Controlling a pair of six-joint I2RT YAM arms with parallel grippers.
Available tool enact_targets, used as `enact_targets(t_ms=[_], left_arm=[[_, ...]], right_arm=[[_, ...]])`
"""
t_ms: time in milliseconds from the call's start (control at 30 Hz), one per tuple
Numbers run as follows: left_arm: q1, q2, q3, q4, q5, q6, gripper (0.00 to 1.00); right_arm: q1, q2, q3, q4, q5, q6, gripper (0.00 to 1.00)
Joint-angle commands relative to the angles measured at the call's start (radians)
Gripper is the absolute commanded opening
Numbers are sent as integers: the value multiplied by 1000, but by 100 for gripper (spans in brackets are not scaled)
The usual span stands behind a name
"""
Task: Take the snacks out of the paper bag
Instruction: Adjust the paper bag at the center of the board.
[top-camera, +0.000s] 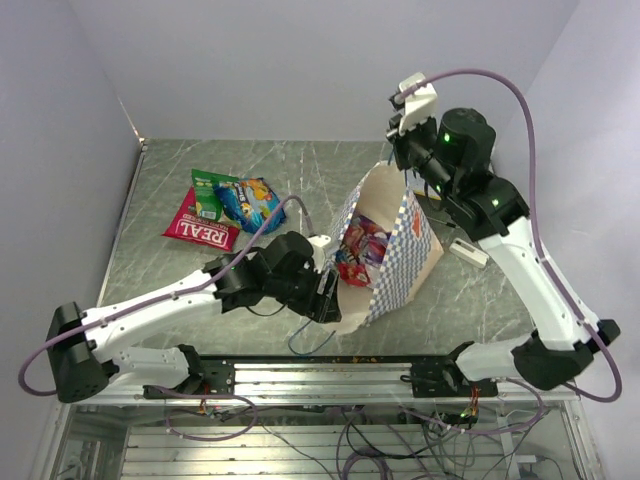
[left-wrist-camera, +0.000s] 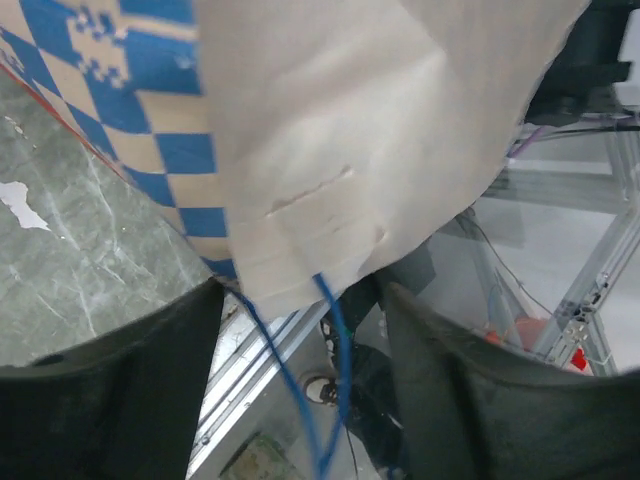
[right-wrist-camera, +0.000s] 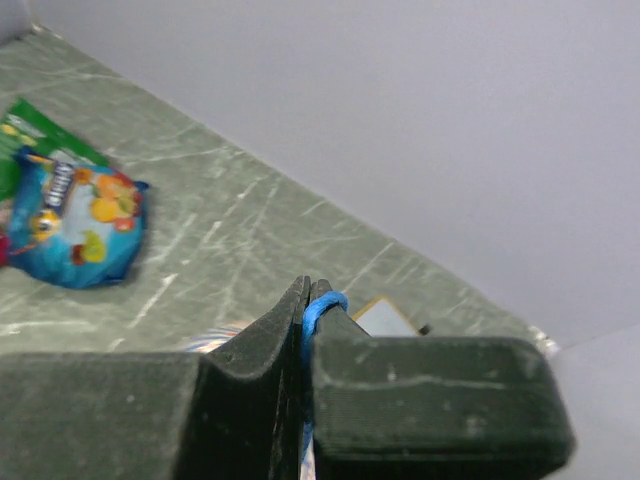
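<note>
soft, even light fills the overhead view, leaving only faint shadows under the arms and a mild sheen on the marbled desk (top-camera: 300, 170). both wrist views are blurrier: the paper bag (left-wrist-camera: 380, 150) sits too close to focus, the right arm's dark fingers (right-wrist-camera: 430, 400) lose detail, and the blue packet (right-wrist-camera: 70, 225) looks smeared.

Grey-green marbled table (top-camera: 270, 170). Far left: red packet (top-camera: 203, 228) lettered "REAL", green packet (top-camera: 208, 190) and blue packet (top-camera: 250, 203), touching in one cluster. Centre-right: checkered paper bag (top-camera: 405, 260), one handle near front edge. Small white block (top-camera: 468, 250) just right of bag.
</note>
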Motion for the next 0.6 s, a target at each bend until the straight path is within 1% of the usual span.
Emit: enact_targets(t_ms=[0,33,67,133,200,300,333,467,533,567], left_arm=[[-10,70,14,30,13,35,66],[-10,81,25,37,-1,38,59],[-10,92,36,55,-7,36,54],[-10,122,57,94,-10,26,48],[-10,161,87,115,-25,25,45],[-9,218,133,104,-83,37,44],[-8,231,140,101,-100,41,43],[-8,245,127,93,-139,54,45],[-8,230,100,80,-160,55,50],[-8,216,84,69,-170,55,55]], right_arm=[[-62,37,128,132,-43,-228,0],[-88,45,137,139,-84,-262,0],[-118,51,142,150,-130,-294,0],[-185,63,164,161,-239,-341,0],[-221,90,222,133,-313,-386,0],[-224,161,356,-39,-366,-439,0],[-223,158,362,-60,-400,-431,0],[-199,58,164,0,-529,-311,0],[-164,17,62,9,-563,-251,0],[-142,-4,10,14,-567,-225,0]])
